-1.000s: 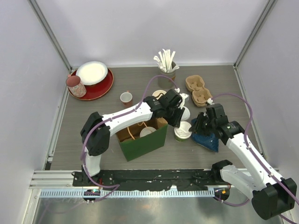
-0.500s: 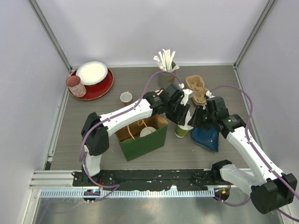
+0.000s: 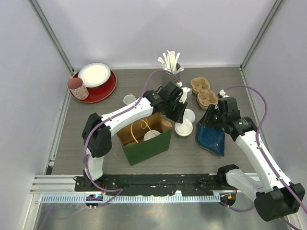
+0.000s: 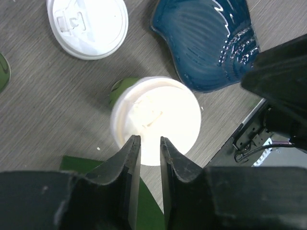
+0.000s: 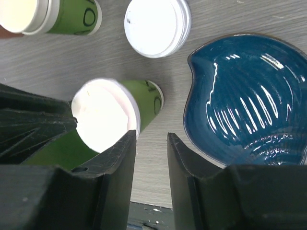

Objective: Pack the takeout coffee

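A green paper cup (image 3: 183,129) with a white lid on it stands on the table just right of the green bag (image 3: 146,140). It also shows in the left wrist view (image 4: 156,117) and the right wrist view (image 5: 115,112). My left gripper (image 3: 178,109) hangs above and behind it, jaws a narrow gap apart and empty (image 4: 149,142). My right gripper (image 3: 211,119) is to the cup's right over the blue dish (image 3: 211,136), open and empty (image 5: 151,139). A loose white lid (image 3: 190,115) lies behind the cup. A second green cup (image 5: 64,17) stands further back. A white round top (image 3: 151,135) shows inside the bag.
A brown cup carrier (image 3: 204,93) and a holder of stirrers (image 3: 170,64) stand at the back. A small red-and-white cup (image 3: 128,99) stands behind my left arm. A red plate (image 3: 98,88), a white plate and a pink tumbler (image 3: 77,88) are at the back left.
The right gripper has drawn back to the right, off the cup and over the blue dish. The left gripper has pulled back from the cup, which now stands alone with its lid on.
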